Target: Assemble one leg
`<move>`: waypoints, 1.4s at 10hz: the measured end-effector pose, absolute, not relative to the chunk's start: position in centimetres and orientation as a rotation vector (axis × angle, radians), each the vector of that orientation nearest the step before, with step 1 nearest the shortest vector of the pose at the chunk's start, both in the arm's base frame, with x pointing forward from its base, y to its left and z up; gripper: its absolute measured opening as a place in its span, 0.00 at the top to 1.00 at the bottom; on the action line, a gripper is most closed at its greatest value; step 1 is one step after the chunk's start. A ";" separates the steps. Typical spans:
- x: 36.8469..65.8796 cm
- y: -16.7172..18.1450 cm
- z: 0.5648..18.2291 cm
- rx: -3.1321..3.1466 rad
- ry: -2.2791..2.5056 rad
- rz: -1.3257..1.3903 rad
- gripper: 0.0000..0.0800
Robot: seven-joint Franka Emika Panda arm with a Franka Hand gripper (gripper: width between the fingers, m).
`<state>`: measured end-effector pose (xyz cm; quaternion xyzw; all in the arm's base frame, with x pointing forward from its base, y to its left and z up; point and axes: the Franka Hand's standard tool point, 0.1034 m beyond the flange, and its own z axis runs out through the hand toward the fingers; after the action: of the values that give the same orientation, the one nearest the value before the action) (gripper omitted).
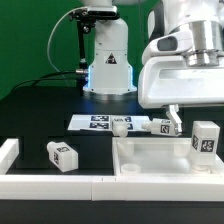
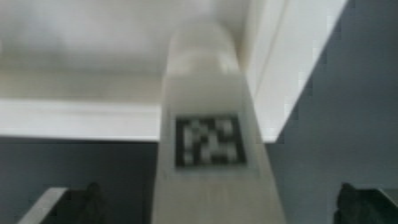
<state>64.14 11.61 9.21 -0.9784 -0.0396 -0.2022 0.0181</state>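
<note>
A leg (image 2: 214, 150), a white square post with a black-and-white tag, runs lengthwise between my gripper's (image 2: 214, 205) two dark fingers (image 2: 64, 205). A gap shows on each side of it, so the jaws stand open and do not touch it. In the exterior view my gripper (image 1: 171, 122) hangs low at the far edge of the wide white panel (image 1: 150, 160), over that leg (image 1: 160, 126). That leg (image 1: 205, 139) stands upright on the panel's right part. A second leg (image 1: 62, 155) lies on the black table at the exterior view's left. A third leg (image 1: 121, 125) lies beside the marker board.
The marker board (image 1: 93, 121) lies flat in front of the robot's base (image 1: 108, 65). A white rail (image 1: 55, 186) runs along the table's near edge, with a raised end (image 1: 8, 152) at the exterior view's left. The panel's rim shows in the wrist view (image 2: 107, 115).
</note>
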 end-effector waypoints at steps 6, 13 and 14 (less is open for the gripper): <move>63.8 11.4 9.3 -3.090 0.024 0.012 0.19; 63.8 11.5 9.0 -3.051 0.507 0.017 0.64; 63.6 11.5 8.9 -3.014 0.713 -0.021 0.64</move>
<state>63.64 11.54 8.91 -0.9729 0.2300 -0.0069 0.0222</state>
